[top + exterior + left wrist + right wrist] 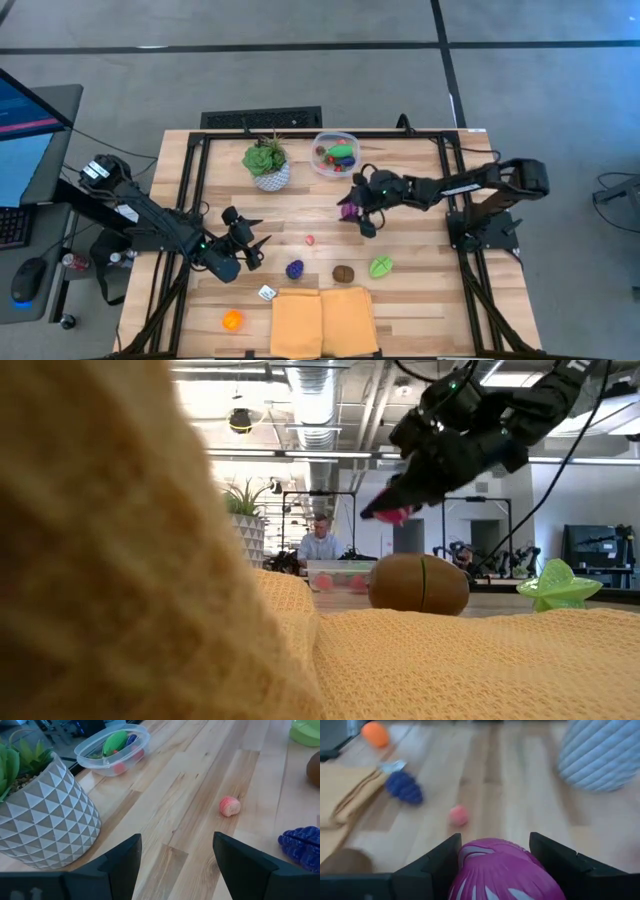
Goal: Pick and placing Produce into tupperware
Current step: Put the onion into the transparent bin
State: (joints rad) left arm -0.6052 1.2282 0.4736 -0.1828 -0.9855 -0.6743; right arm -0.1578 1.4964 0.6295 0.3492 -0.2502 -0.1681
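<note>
Pincer of the right arm (pixel 352 212) clamped on a magenta ribbed piece of produce (pixel 506 869), carried clear of the bench (pixel 420 270) just short of the tupperware (pixel 335 153), presumably to be dropped in from above. Fingers (pixel 554 856) pressed on either flank of the piece, holding it level and secure for the carry. Tupperware near the bench's far edge, beside the white patterned plant pot (pixel 270 176), lidless, already holding a green piece and a few red ones. Left pincer (pixel 248 247) parked low, fingers (pixel 122 862) apart on nothing, pointed toward a small pink piece (pixel 229 806), likely waiting its turn. Loose on the bench: a purple grape cluster (pixel 294 269), a brown piece (pixel 343 272), a light green piece (pixel 380 267) and an orange one (pixel 232 320), beside a yellow cloth (pixel 322 320).
</note>
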